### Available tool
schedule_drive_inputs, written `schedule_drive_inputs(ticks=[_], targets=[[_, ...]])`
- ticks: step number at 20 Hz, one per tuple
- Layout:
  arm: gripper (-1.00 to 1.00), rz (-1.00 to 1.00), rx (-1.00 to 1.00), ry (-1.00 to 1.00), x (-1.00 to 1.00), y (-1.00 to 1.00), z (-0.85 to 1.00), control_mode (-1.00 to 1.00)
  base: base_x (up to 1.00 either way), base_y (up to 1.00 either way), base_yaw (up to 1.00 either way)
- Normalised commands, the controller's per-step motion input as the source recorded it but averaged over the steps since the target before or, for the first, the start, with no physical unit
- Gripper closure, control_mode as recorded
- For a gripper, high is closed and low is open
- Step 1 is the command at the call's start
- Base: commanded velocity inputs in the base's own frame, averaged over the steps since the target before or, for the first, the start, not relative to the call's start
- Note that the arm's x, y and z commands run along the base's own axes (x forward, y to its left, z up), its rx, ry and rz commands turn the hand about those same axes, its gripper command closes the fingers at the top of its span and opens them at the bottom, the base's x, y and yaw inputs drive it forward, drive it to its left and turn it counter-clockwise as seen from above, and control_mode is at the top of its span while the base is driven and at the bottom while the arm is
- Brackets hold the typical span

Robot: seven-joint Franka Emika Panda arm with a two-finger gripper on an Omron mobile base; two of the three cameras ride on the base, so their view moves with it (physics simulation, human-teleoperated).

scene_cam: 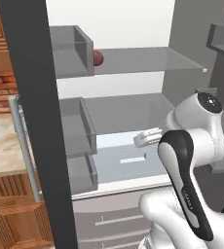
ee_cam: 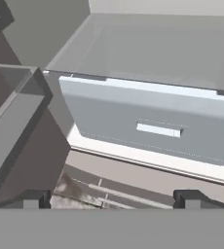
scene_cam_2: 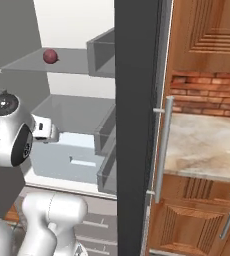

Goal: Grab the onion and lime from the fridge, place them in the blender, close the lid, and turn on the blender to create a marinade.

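The onion (scene_cam: pixel 98 58) is a small reddish-brown ball with no long axis or facing that can be made out; it sits on the upper glass shelf (scene_cam: pixel 148 61) of the open fridge (scene_cam_2: pixel 72 30), about midway back and toward its left side, partly hidden by a door bin in the left base view and clear on the shelf in the right base view (scene_cam_2: pixel 50 56). The fridge interior is pale grey, with a second glass shelf (scene_cam_2: pixel 72 112) below and a pale blue-grey drawer (ee_cam: pixel 153 121) under that, its small flat handle (ee_cam: pixel 158 129) running along the drawer front. The dark grey door (scene_cam_2: pixel 134 125) stands open edge-on, its long silver bar handle (scene_cam_2: pixel 163 150) vertical. The gripper (ee_cam: pixel 111 198) hangs in front of the drawer, below the lower shelf, its two dark fingertips (ee_cam: pixel 33 198) spread wide apart with nothing between them. Beyond the door lie a marble counter (scene_cam_2: pixel 207 145), wooden cupboards (scene_cam_2: pixel 207 30) and a brick wall (scene_cam_2: pixel 207 95)
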Motion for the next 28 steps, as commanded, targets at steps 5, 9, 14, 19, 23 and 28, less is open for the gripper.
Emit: schedule_drive_inputs(ticks=[5,9,14,19,23,28], targets=[[-1.00,0.00,0.00,0.00,0.00,0.00,0.00,1.00,0.48,0.48,-0.01],[-1.00,0.00,0.00,0.00,0.00,0.00,0.00,1.00,0.61,0.05,0.00],[-1.00,0.00,0.00,-0.02,0.27,0.04,0.19,-1.00,0.44,0.00,0.00],[-1.00,-0.03,-0.01,-0.20,0.57,0.42,0.96,-1.00,0.00,0.00,0.00],[-1.00,-0.06,0.00,-0.23,0.71,0.23,1.00,-1.00,0.00,0.00,0.00],[-1.00,-0.06,0.00,-0.09,0.80,0.02,0.78,-1.00,0.00,0.00,0.00]])
